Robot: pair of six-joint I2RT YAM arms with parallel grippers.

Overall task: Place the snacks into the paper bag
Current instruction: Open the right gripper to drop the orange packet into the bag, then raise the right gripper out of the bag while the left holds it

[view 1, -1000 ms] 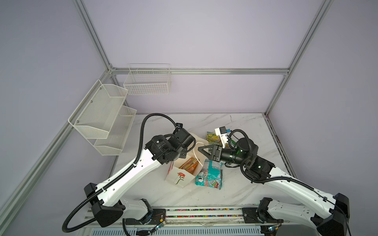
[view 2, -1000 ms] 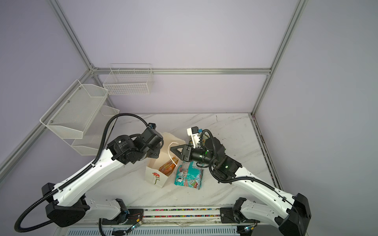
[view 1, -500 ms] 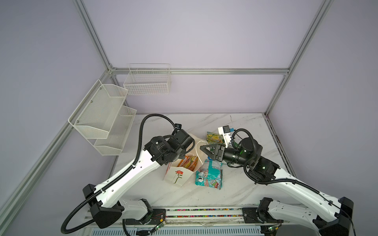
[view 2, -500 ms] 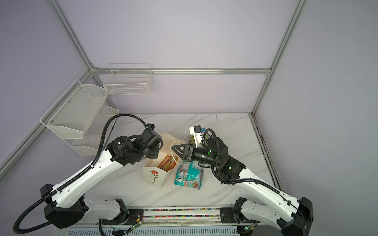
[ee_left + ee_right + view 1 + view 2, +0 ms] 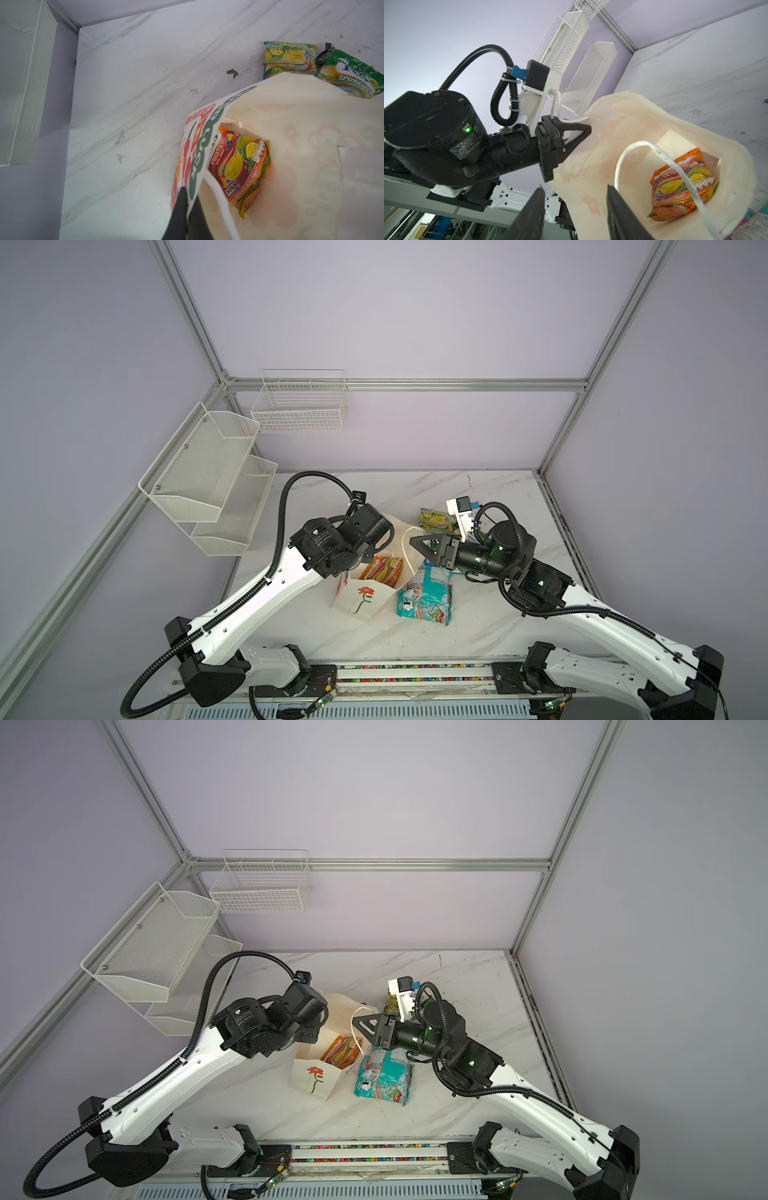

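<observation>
White flower-printed paper bag point(image 5: 357, 599) is sitting on the marble counter point(image 5: 478, 626), left claw point(image 5: 188, 197) pinching its rim, right claw point(image 5: 574, 188) hovering spread at its mouth; an orange-pink candy packet point(image 5: 239, 166) is lying inside.

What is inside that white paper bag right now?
One orange fruit-candy packet lies at the bottom of the paper bag. The bag's walls hide part of the floor, and anything beneath the packet cannot be seen.

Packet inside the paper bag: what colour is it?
The packet is orange with fruit pictures; clearest in left wrist view.
</observation>
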